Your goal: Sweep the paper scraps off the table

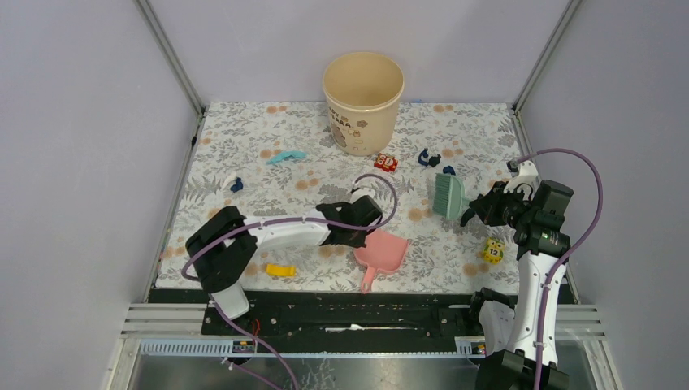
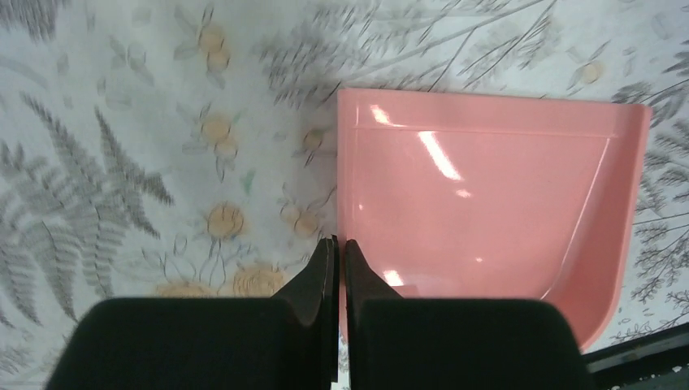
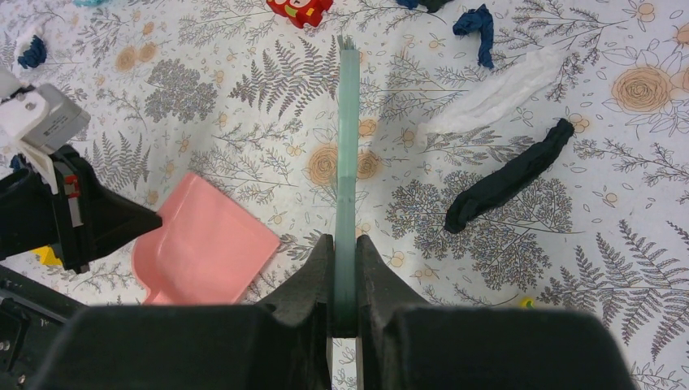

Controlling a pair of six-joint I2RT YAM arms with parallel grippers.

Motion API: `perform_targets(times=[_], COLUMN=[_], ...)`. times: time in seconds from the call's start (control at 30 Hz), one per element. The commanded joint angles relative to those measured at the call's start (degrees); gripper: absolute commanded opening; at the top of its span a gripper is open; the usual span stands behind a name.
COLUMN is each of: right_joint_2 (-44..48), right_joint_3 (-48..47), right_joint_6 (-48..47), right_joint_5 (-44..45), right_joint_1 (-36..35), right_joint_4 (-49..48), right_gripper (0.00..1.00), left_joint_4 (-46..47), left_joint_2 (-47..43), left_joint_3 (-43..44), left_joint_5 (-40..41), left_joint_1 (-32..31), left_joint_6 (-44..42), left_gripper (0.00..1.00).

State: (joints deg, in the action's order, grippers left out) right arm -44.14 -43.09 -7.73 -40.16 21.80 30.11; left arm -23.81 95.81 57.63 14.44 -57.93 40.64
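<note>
Top external view has the left end effector [image 2: 340, 248] pinched shut on the pink dustpan's [image 2: 479, 203] side rim and the right end effector [image 3: 345, 244] clamped on the green brush [image 3: 348, 138], seemingly readied for sweeping, while paper scraps [image 1: 428, 158] lie on the desk [image 1: 244, 138] at the brush's twelve o'clock.

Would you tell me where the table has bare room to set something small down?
Free: the back-left corner, between the table edge, bucket and light-blue strip; and the front patch between dustpan and yellow cube. Crowded: just in front and right of the bucket, where red cube, navy scraps and brush cluster.
</note>
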Motion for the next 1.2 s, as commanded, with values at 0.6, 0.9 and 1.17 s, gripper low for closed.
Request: perform_targets(times=[0.6,0.9,1.17], right_joint_2=[-1.28,-2.58,-2.19], right_joint_3=[-0.39,-0.72,-0.62], right_joint_6=[-0.86,-1.30,-1.37], right_joint_5=[-1.34,-2.28,-1.96], right_joint_1=[0.18,0.17,0.19], right_joint_4=[-1.28,-1.05,-1.00], right_gripper=[0.00,0.00,0.00], left_joint_4=[-8.92,-0.37,12.92], left_joint_2=[-0.51,-17.25,-27.42], left_joint_3=[19.04,2.43,-10.45], left_joint_5=[-4.68,-10.39,-9.68], left_joint_1=[3.48,2.30,-0.43], left_joint_6=[-22.14,-17.85,-15.69], left_gripper=[0.98,0.99,0.99])
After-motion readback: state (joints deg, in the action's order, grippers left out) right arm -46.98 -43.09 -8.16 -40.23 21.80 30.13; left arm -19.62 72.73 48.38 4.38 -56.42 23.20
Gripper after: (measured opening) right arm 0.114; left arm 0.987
